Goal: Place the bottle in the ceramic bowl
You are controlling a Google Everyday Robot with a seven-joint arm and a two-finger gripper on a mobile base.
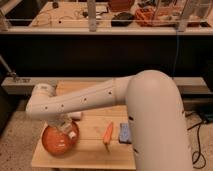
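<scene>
The ceramic bowl (56,142) is a shallow orange-red dish on the front left of the wooden table (92,150). My gripper (64,126) hangs at the end of the white arm, right over the bowl's far right rim. A pale clear object, seemingly the bottle (73,134), sits at the gripper's lower end over the bowl's right edge. I cannot tell whether it is held or resting in the bowl.
An orange carrot (108,135) lies at the table's middle front. A blue packet (124,133) lies just right of it. A small white object (76,116) lies behind the bowl. My arm's large white body (155,125) covers the table's right side.
</scene>
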